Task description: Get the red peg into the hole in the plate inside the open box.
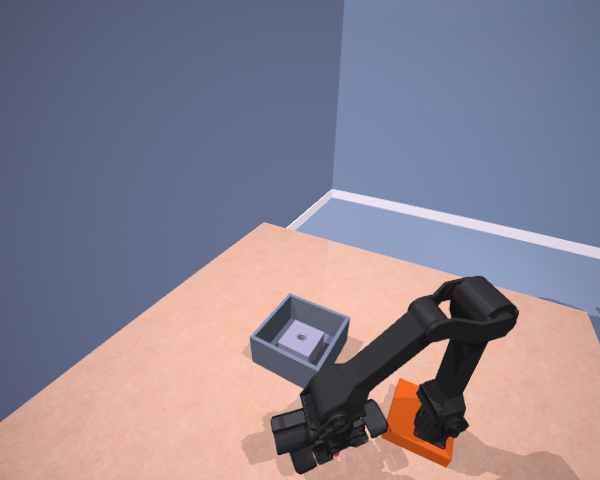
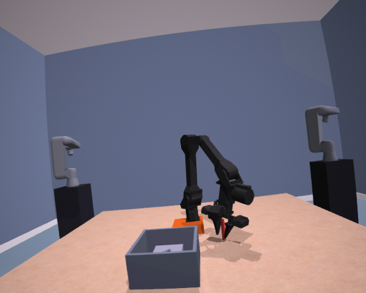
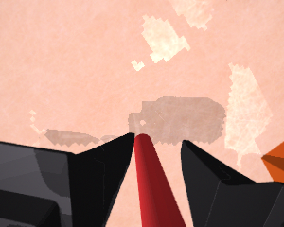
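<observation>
The red peg [image 1: 335,454] [image 2: 222,228] [image 3: 153,189] stands about upright, its lower end at the table top. My gripper [image 2: 221,235] [image 3: 157,142] is low around it, pointing down, with its fingers partly open. In the wrist view the peg is close against the left finger, and a gap shows between it and the right finger. In the top view the arm hides most of the peg. The open grey box [image 1: 282,364] [image 2: 164,271] stands apart from the gripper. The pale plate [image 1: 290,341] [image 2: 159,249] lies at its bottom, its hole [image 1: 301,337] empty.
The orange base block [image 1: 401,413] [image 2: 188,223] [image 3: 283,163] of the arm stands beside the gripper. The box walls rise above the plate. Two grey robot shapes on black pedestals stand beyond the table [image 1: 160,372] in the exterior view.
</observation>
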{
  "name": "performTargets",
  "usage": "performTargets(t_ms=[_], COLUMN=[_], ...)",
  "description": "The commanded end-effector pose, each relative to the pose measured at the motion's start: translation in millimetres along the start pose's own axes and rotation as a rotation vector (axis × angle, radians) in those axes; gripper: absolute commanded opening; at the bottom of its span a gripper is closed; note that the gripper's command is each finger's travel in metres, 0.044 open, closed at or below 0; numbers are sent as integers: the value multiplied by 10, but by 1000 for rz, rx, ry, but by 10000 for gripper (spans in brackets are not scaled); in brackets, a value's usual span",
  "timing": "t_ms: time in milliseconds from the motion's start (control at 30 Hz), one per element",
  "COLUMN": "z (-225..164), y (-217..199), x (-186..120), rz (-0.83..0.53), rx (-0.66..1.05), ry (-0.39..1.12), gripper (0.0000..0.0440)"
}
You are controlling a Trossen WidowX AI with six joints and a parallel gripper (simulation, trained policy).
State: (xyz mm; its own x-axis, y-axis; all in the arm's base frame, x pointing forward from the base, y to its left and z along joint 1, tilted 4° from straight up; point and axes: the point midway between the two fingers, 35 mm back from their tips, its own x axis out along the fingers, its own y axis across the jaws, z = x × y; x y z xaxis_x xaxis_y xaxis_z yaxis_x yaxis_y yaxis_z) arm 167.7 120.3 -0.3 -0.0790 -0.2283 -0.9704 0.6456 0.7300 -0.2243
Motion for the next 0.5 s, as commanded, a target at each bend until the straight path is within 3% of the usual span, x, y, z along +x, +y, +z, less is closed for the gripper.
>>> performTargets(t_ms=[0,133,467], z=[-7,-6,243], y=[-4,-16,-44], x=[32,55,-363], rz=[-16,-44,-32], rx=[-6,-10,-18], ry=[9,9,-80], gripper=[82,2,0])
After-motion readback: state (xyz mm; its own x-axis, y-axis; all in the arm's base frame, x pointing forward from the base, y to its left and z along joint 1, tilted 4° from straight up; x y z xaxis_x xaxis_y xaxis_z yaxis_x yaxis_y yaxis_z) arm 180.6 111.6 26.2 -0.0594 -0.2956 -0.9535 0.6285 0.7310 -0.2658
